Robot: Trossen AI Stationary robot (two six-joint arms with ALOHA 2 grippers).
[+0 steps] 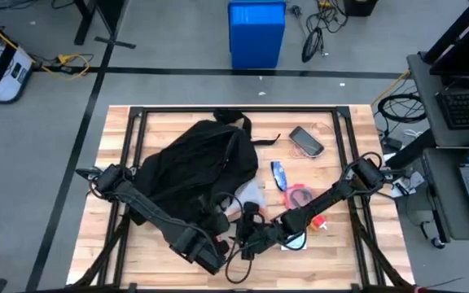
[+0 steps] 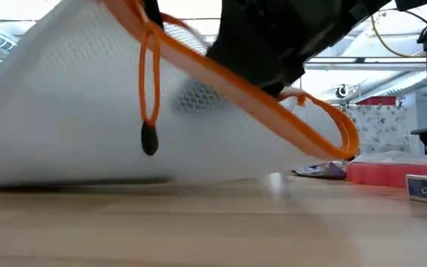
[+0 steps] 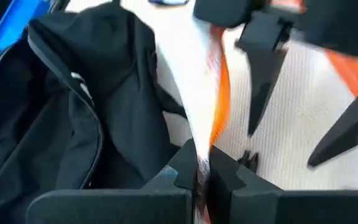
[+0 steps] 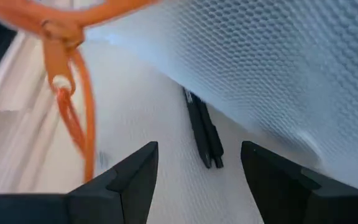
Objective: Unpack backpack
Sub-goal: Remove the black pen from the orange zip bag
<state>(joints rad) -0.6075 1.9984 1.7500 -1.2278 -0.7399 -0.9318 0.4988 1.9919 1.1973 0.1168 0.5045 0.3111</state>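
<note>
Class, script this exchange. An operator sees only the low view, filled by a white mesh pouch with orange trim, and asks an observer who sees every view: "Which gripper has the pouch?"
Observer: The left gripper is shut on the pouch's orange-trimmed edge.
Operator: And the other one?
Observer: The right gripper is open, over the mesh.
Operator: Where's the backpack?
Observer: The backpack lies on the table's left half, beside the pouch.

Grey floor (image 1: pixel 177 89) (blue bin (image 1: pixel 256 32) nearby)
</note>
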